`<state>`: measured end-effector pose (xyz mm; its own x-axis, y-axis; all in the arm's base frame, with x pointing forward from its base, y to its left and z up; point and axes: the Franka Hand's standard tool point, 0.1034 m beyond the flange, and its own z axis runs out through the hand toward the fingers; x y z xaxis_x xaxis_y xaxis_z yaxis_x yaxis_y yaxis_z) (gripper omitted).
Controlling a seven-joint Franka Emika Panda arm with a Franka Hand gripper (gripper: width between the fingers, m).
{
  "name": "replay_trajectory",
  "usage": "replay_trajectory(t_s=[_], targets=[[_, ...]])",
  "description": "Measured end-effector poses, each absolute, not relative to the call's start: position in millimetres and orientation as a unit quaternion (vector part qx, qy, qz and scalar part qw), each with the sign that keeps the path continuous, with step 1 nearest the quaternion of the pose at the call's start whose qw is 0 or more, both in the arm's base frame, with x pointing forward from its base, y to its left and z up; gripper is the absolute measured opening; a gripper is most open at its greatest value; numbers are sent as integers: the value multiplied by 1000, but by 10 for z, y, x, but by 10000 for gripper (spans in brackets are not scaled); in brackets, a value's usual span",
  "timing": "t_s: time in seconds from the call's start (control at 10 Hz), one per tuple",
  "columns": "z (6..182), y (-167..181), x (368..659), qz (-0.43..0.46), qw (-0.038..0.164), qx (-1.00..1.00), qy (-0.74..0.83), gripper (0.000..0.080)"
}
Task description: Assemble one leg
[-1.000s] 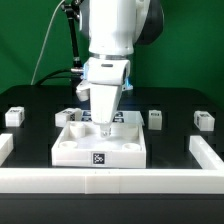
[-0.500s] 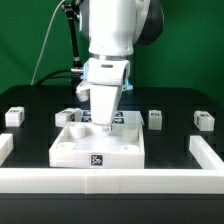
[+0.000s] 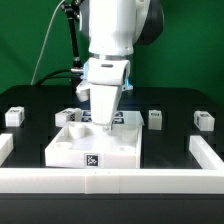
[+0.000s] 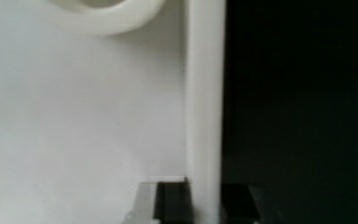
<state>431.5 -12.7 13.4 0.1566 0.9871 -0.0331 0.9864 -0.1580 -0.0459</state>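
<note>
Several small white legs with tags lie on the black table: one at the far left, one left of the gripper, and two on the exterior view's right. My gripper is lowered onto the far edge of the large flat white square panel, away from all the legs. In the wrist view the panel fills one side with a round corner socket. My gripper has a dark finger on each side of the panel's edge, shut on it.
A low white wall runs along the table's front and up both sides. The robot arm's white body stands over the middle of the table. A green backdrop is behind.
The square panel has slid toward the exterior view's left as the gripper closed on its edge. The legs have not moved.
</note>
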Motion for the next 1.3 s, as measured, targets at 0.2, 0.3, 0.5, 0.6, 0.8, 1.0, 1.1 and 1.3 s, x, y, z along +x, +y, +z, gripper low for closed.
replay_trajectory(t_s=[0.2, 0.3, 0.5, 0.6, 0.8, 1.0, 1.1, 1.3], targets=[[133, -112, 4320, 27, 7, -758, -651, 57], [132, -34, 4351, 23, 4, -749, -662, 58], [130, 178, 4400, 15, 4, -744, -668, 58], [130, 326, 4451, 11, 3, -740, -672, 58], [132, 532, 4587, 3, 0, -737, -676, 58], [135, 668, 4759, -6, -6, -730, -683, 58], [136, 695, 4809, -8, -7, -729, -685, 58], [138, 752, 4868, -12, -7, -726, -687, 58]])
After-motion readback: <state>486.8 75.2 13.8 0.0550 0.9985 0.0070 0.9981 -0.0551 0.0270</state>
